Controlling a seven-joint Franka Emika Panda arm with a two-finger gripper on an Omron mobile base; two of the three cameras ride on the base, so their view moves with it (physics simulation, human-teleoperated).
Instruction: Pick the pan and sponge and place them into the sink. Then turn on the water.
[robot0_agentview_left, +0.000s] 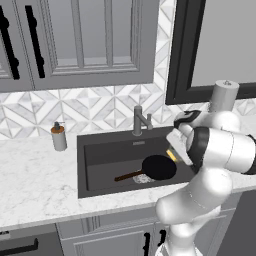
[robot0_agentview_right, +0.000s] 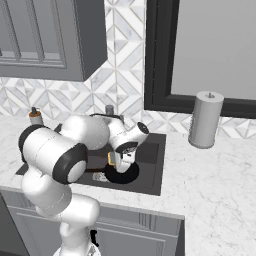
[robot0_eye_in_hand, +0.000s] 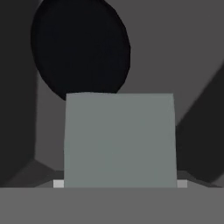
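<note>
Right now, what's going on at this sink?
The pan already lies in the sink, its handle pointing left. The gripper hangs over the basin, closed on the sponge, whose grey-green face looms large in the hand view with the pan below it. The sponge is not yet released. No water runs from the faucet.

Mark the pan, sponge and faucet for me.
pan (robot0_agentview_left: 159, 167): left base view, middle of its black disc, lying in the sink.
sponge (robot0_eye_in_hand: 120, 140): hand view, middle of its grey-green face, close before the camera.
faucet (robot0_agentview_left: 137, 121): left base view, on its upright grey stem behind the basin.
</note>
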